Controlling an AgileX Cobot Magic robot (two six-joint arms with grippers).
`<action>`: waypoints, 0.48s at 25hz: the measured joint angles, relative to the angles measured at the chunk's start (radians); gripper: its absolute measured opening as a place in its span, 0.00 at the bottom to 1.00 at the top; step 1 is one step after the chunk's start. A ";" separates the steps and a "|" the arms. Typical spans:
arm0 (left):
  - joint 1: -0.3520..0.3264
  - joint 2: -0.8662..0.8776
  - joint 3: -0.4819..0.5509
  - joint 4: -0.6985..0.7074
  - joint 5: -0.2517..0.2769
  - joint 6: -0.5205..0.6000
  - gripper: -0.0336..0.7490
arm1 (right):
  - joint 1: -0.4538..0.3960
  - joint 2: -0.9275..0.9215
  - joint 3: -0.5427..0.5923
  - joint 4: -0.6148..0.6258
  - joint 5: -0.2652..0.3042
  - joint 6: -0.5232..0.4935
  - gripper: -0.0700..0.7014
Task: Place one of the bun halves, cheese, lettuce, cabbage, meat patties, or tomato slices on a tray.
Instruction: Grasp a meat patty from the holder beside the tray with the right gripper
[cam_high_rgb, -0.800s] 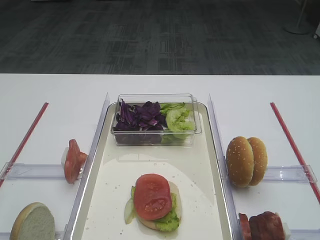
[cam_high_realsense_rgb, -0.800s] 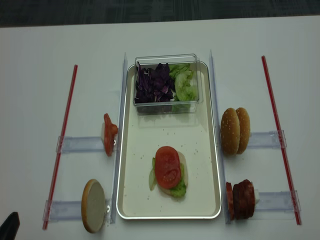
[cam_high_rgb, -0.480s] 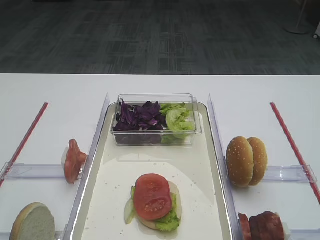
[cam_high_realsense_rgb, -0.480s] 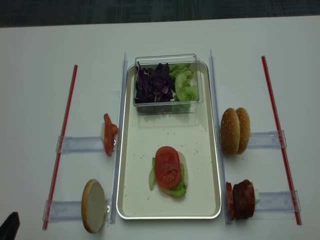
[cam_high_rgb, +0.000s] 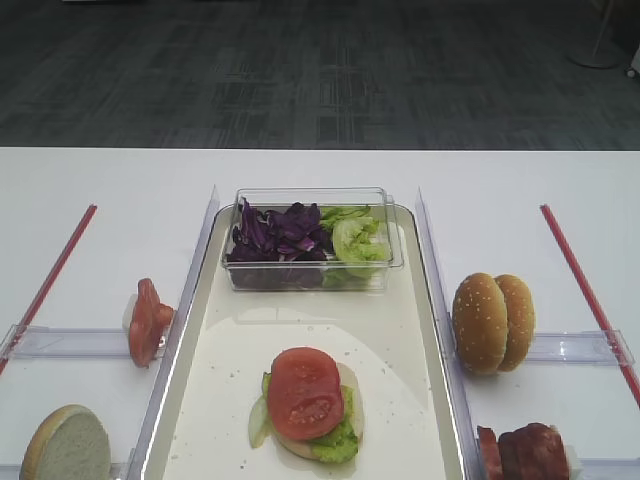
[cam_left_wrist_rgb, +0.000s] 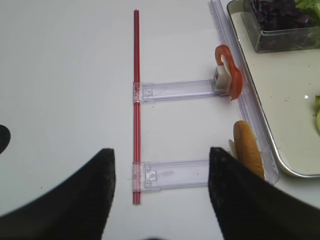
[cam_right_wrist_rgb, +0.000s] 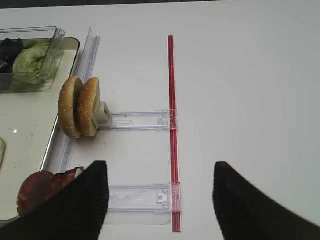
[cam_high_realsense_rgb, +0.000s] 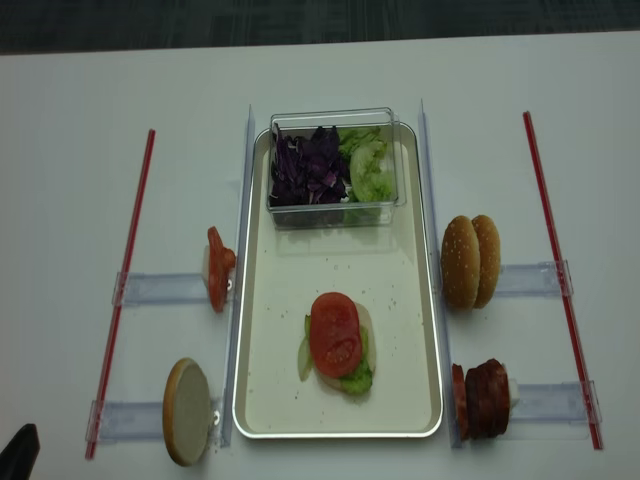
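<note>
Bare tray (cam_high_realsense_rgb: 300, 270) floor lies between the clear box (cam_high_realsense_rgb: 335, 165) and the tomato-topped stack (cam_high_realsense_rgb: 336, 342).

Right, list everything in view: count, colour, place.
tray: one, cream, centre.
clear box: one, on the tray's far end, holding purple cabbage and green lettuce.
stack: one, tomato slice over lettuce and bun, near end of tray.
tomato slices: red, left holder.
pale bun half: one, near left.
sesame bun halves: two, right.
meat patties: reddish-brown, near right.
red strips: two, outer sides.
left end effector: black, open.
right end effector: black, open.
</note>
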 joint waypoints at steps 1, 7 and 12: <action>0.000 0.000 0.000 0.000 0.000 0.000 0.53 | 0.000 0.000 0.000 0.000 0.000 0.000 0.71; 0.000 0.000 0.000 0.000 0.000 0.000 0.53 | 0.000 0.000 0.000 0.000 0.000 0.000 0.71; 0.000 0.000 0.000 0.000 0.000 0.000 0.53 | 0.000 0.000 0.000 0.002 0.000 -0.002 0.71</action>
